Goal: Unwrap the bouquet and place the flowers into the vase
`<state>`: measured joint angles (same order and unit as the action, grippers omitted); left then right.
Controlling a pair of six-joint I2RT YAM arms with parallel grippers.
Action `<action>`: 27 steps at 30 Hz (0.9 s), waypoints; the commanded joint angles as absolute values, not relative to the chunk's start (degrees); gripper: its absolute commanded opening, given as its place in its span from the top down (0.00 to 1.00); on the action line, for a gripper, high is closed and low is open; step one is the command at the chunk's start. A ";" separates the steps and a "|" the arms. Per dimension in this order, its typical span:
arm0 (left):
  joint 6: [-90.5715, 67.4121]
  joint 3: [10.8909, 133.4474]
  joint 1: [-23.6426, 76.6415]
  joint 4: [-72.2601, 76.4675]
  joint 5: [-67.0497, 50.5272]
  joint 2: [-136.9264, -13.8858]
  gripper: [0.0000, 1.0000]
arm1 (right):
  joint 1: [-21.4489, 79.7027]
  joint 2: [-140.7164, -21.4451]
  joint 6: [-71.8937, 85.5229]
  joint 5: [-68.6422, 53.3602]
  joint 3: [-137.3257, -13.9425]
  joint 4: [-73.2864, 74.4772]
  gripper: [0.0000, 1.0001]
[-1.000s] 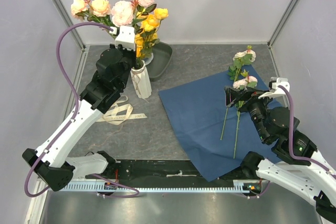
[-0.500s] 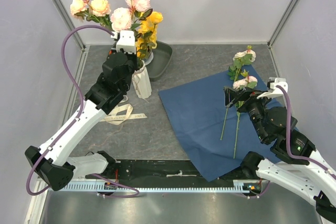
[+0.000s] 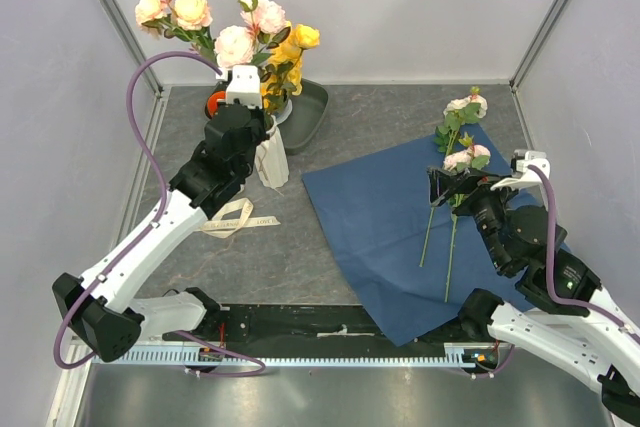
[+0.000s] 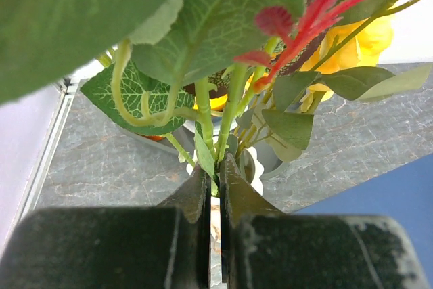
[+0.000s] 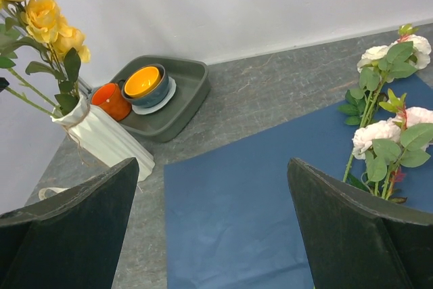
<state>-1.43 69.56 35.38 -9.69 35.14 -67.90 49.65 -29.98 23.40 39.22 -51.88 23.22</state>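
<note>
The white ribbed vase (image 3: 270, 162) stands upright, holding pink and yellow flowers (image 3: 240, 42). Two pale pink stems (image 3: 466, 105) lie on the flattened blue paper (image 3: 380, 237).

One white ribbed vase (image 3: 272, 165), one dark grey tray (image 3: 312, 115), one blue paper sheet (image 3: 380, 237) and one cream ribbon (image 3: 228, 217) are counted on the worktop (image 3: 350, 132). Two bowls are seen in the tray, one yellow bowl (image 5: 110, 101) and one blue bowl (image 5: 145, 83). Two loose flower stems (image 3: 429, 232) are laid on the sheet; the bunch (image 3: 250, 32) in the vase cannot be counted bloom by bloom.
</note>
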 commanded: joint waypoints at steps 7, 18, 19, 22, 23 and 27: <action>-7.29 66.98 35.42 -6.86 37.97 -68.56 0.94 | 49.75 -30.32 24.61 40.43 -51.59 22.06 0.02; -5.98 65.48 35.68 -4.31 39.73 -66.01 0.64 | 49.75 -32.61 24.96 40.60 -50.54 22.06 0.02; -5.89 65.39 35.77 -4.13 39.81 -65.66 0.59 | 49.66 -32.69 24.96 40.52 -50.54 22.06 0.02; -5.63 65.39 35.86 -3.78 39.73 -64.43 0.45 | 49.66 -33.66 25.05 40.61 -50.36 22.06 0.02; -5.54 65.30 35.86 -3.69 39.55 -64.16 0.41 | 49.66 -34.53 25.05 40.61 -50.27 22.06 0.02; -4.57 65.65 36.21 -3.87 37.97 -62.32 0.36 | 49.66 -37.52 25.22 40.78 -50.10 22.41 0.02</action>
